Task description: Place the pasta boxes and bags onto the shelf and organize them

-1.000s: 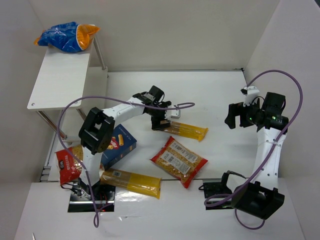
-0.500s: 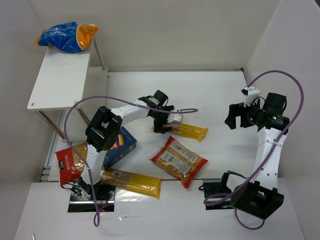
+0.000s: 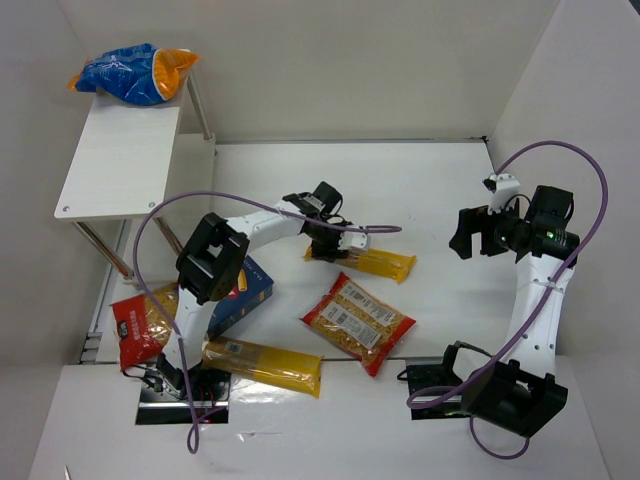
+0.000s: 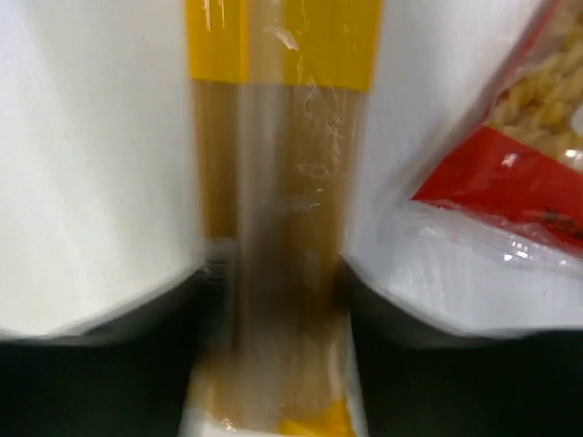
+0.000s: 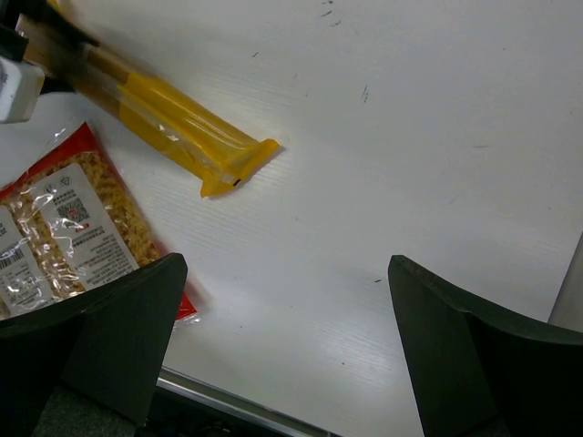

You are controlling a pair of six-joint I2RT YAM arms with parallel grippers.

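My left gripper [image 3: 330, 245] [image 4: 273, 300] is down on the left end of a long narrow yellow bag [image 3: 375, 262] [image 4: 278, 228] [image 5: 173, 123], with its jaws pressed against both sides of it. A red-trimmed bag of short pasta [image 3: 358, 322] [image 4: 519, 155] [image 5: 55, 228] lies just beside it. My right gripper [image 3: 470, 235] [image 5: 284, 273] hangs open over bare table at the right. The blue pasta box [image 3: 235, 290] lies partly under the left arm. A second long yellow bag [image 3: 262, 365] and a second red-trimmed bag [image 3: 140, 325] lie near the left base. A blue-and-orange bag [image 3: 135, 72] sits on the white shelf [image 3: 115, 165].
White walls close in the table at the back and on both sides. Purple cables loop above each arm [image 3: 560, 150]. The shelf's metal legs [image 3: 200, 110] stand at the table's far left corner.
My left gripper has shifted a little right onto the yellow bag's end and its jaws have closed on the bag. The right arm has stayed still.
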